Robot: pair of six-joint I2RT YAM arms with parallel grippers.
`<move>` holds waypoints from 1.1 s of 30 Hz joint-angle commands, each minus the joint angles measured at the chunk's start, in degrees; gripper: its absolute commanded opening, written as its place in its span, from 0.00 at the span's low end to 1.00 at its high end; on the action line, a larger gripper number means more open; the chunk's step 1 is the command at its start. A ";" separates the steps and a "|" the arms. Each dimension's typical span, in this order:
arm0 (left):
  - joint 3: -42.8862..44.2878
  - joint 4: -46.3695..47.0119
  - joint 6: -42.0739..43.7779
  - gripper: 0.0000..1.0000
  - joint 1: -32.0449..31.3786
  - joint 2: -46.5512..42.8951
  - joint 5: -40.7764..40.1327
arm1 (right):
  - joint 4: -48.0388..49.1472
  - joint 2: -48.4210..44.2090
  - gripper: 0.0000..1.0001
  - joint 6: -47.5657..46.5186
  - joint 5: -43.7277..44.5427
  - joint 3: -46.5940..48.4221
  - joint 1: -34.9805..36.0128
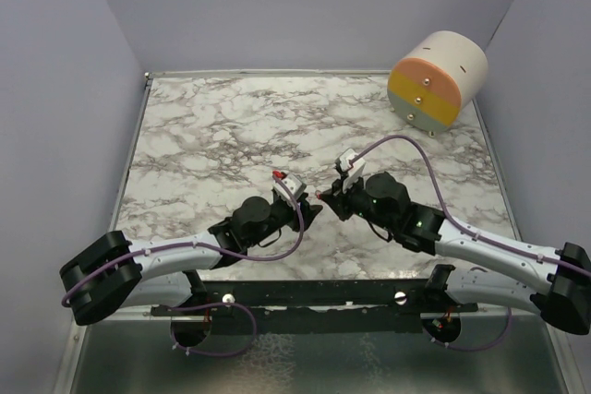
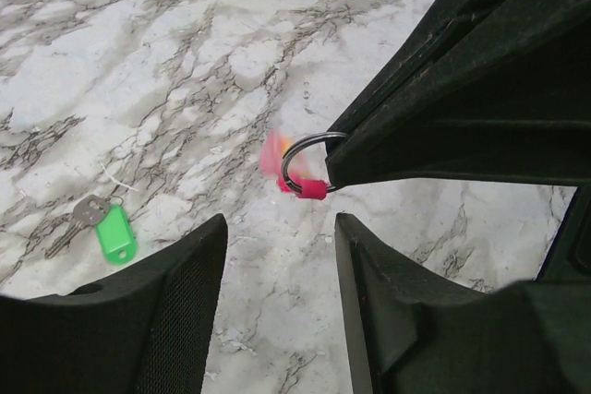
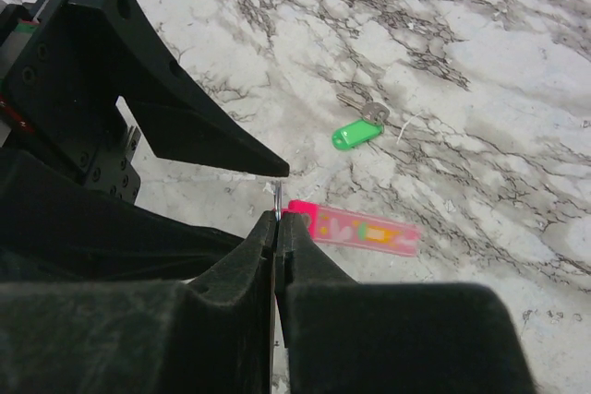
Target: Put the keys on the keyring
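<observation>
Over the marble table [image 1: 185, 136], my right gripper [image 3: 277, 219] pinches the keyring [image 2: 307, 156], with its pink strap hanging from it. My left gripper [image 2: 280, 228] stands spread. The green key [image 2: 115, 234] lies loose near them, so I judge the next move is to fetch it.

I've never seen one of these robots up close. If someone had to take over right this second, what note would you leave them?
Left end effector: open, holding nothing, facing the ring.
Right end effector: shut on the metal keyring, held above the marble table.
Pink-red strap: hangs at the keyring, as its fob; it is blurred.
Green key: lies on the table, apart from both end effectors.
Done: the keyring is picked up; no key is on it yet.
Left: pick up the green key and thread it onto the keyring.
</observation>
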 commanded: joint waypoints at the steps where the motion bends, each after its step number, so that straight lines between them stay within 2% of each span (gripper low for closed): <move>1: 0.91 0.40 -0.21 0.53 0.01 0.51 1.10 | 1.48 -1.44 0.01 0.72 1.43 0.62 0.34; 9: 0.44 0.38 -0.54 0.54 0.01 -0.35 -0.91 | 1.85 -2.33 0.01 0.75 1.43 0.71 0.35; 15: -1.35 0.82 -1.07 0.52 0.02 -4.10 -6.57 | 1.76 -1.92 0.01 0.49 1.56 1.14 0.35; 22: -4.79 2.11 -3.60 0.46 0.13 -10.67 -14.46 | 3.17 -1.75 0.01 2.19 4.10 0.66 0.37; 27: -5.36 2.13 -6.13 0.40 0.09 -12.15 -20.68 | 8.98 -1.47 0.01 6.77 7.68 -2.53 0.36; 33: -3.47 1.46 -7.57 0.44 0.06 -7.94 -26.60 | 21.89 -1.11 0.01 12.94 14.04 -9.24 0.34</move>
